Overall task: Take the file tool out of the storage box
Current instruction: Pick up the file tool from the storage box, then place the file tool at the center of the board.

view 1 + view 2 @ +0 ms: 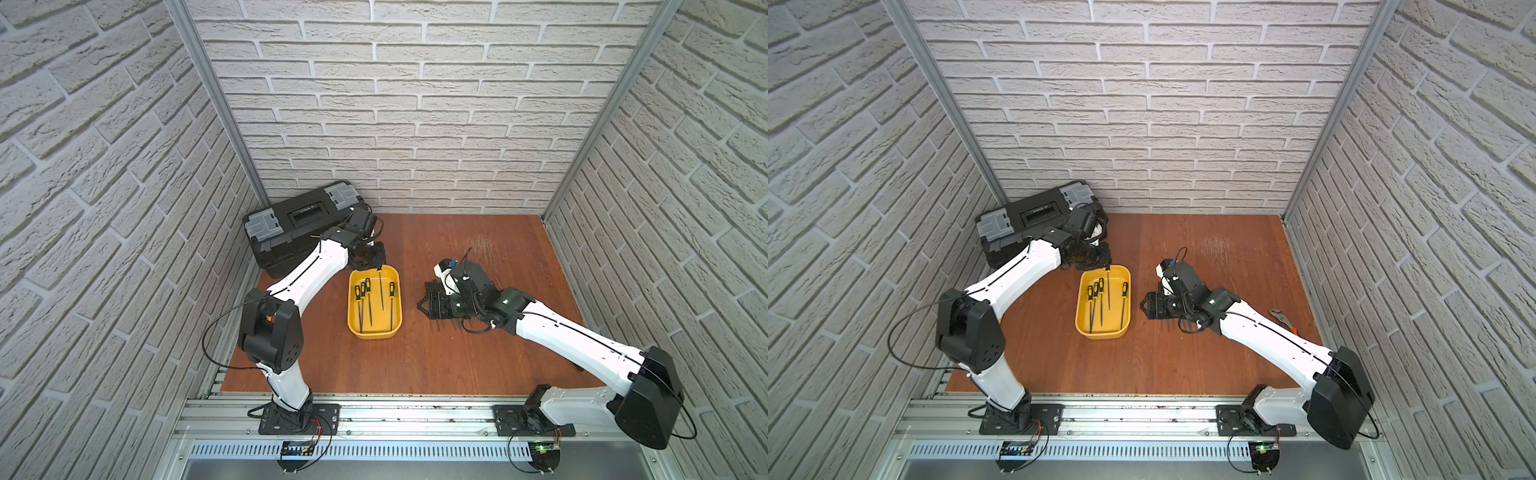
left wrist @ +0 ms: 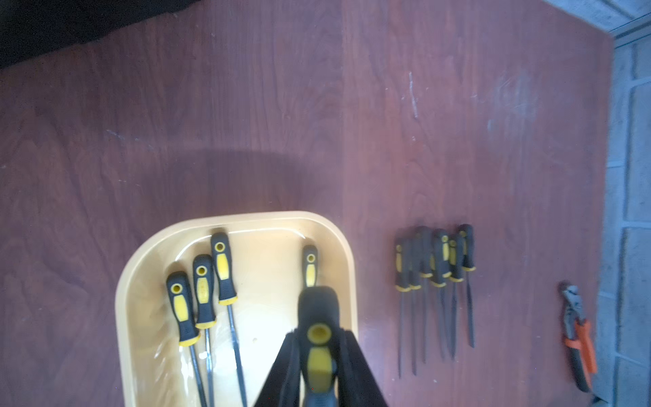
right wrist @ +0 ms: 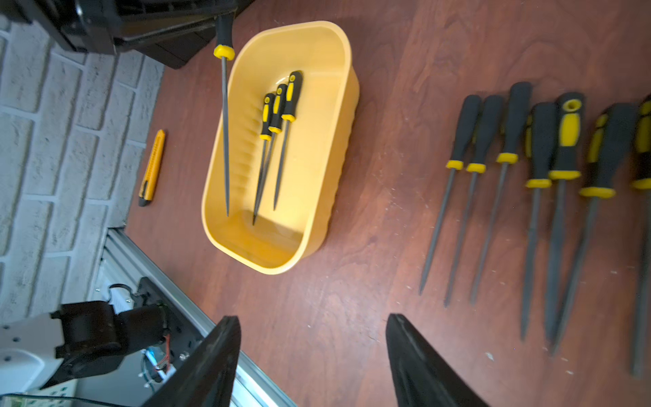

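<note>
Over the far end of the storage box (image 1: 351, 316), the left gripper (image 2: 318, 334) is clamped on the black-and-yellow handle of the held file (image 3: 225, 123); the shaft of this file runs toward the near end of the box, and in both top views its tip falls inside the rim; we cannot tell whether the tip touches the box floor. Inside the box we see three files (image 1: 362, 291) lying close together on its left side, and a fourth file (image 1: 391, 296) lying alone along its right wall. To the right of the box, the right gripper (image 3: 312, 317) hangs with its jaws apart and nothing between them; below it a row of files (image 3: 560, 176) lies on the table (image 1: 415, 365), well apart from the box. Beyond the box's far left corner stands a black toolbox (image 1: 299, 220); a yellow knife (image 3: 152, 169) lies left of the box; orange-handled pliers (image 2: 577, 331) lie far to its right.
</note>
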